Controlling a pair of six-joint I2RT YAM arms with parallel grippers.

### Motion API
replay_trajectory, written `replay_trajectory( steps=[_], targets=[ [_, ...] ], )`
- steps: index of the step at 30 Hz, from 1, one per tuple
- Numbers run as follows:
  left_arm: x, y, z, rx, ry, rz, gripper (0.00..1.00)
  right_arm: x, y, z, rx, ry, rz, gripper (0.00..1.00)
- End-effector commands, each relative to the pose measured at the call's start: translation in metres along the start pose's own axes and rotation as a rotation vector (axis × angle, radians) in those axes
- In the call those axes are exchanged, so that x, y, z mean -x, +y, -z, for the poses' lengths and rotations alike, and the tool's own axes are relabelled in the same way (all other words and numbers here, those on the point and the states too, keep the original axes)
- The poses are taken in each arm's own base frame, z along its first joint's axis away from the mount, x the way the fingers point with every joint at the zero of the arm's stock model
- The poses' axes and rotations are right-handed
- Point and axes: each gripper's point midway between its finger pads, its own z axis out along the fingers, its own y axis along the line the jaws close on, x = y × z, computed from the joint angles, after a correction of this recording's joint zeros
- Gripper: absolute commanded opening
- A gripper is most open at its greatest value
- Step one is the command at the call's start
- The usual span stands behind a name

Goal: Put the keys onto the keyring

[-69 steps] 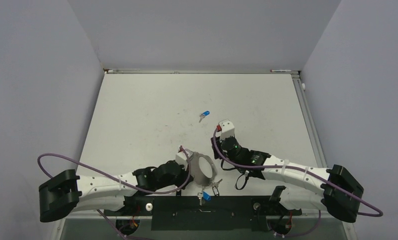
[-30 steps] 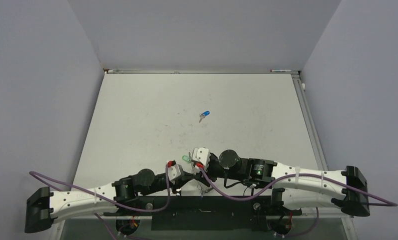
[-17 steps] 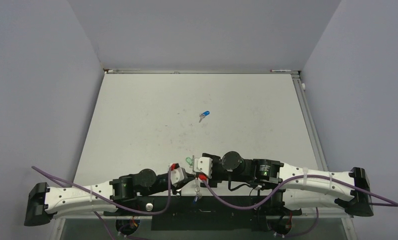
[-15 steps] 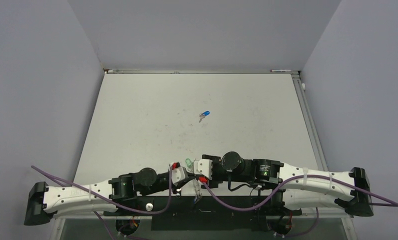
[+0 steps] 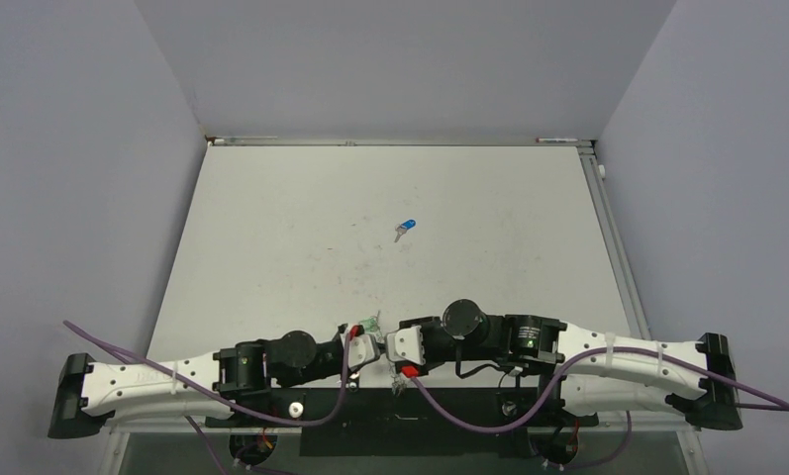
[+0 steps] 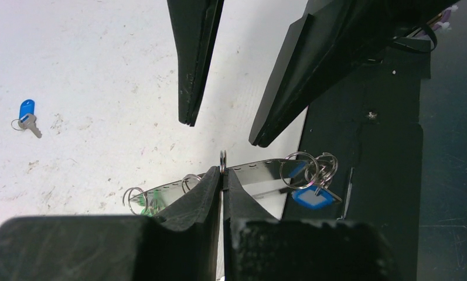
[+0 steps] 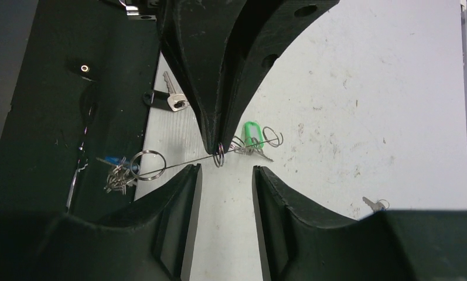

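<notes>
My left gripper is shut on the rim of the keyring, which it holds up over the table's near edge. The ring shows as a shiny grey band in the left wrist view and as a thin line in the right wrist view. A blue tag and several small rings hang at one end of it, a green tag at the other. My right gripper stands open just short of the pinched spot, with nothing between its fingers. One blue-headed key lies loose mid-table.
A black mounting bar runs along the near edge, right under both grippers. A bare silver key shows beside the left fingers at the table edge. Grey walls enclose the white table on three sides.
The right gripper drew back from mid-table to the near edge, and both grippers now face each other tip to tip. The right gripper's jaws have narrowed. The loose blue key has not moved.
</notes>
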Motion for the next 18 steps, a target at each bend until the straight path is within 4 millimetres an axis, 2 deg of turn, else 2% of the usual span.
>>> replay_trajectory(
  steps=[1, 6, 10, 18],
  targets=[
    [0.031, 0.003, 0.004, 0.016, -0.093, -0.009, 0.00, 0.019, -0.006, -0.005, -0.003, -0.062, 0.042, 0.37],
    [0.028, 0.001, 0.004, 0.015, -0.092, -0.011, 0.00, 0.020, -0.009, -0.010, -0.016, -0.064, 0.056, 0.35],
    [0.029, 0.000, 0.005, 0.014, -0.097, -0.015, 0.00, 0.019, -0.018, -0.012, -0.062, -0.059, 0.075, 0.28],
    [0.030, 0.001, 0.007, 0.023, -0.105, -0.017, 0.00, 0.013, -0.012, -0.017, -0.023, -0.039, 0.082, 0.27]
  ],
)
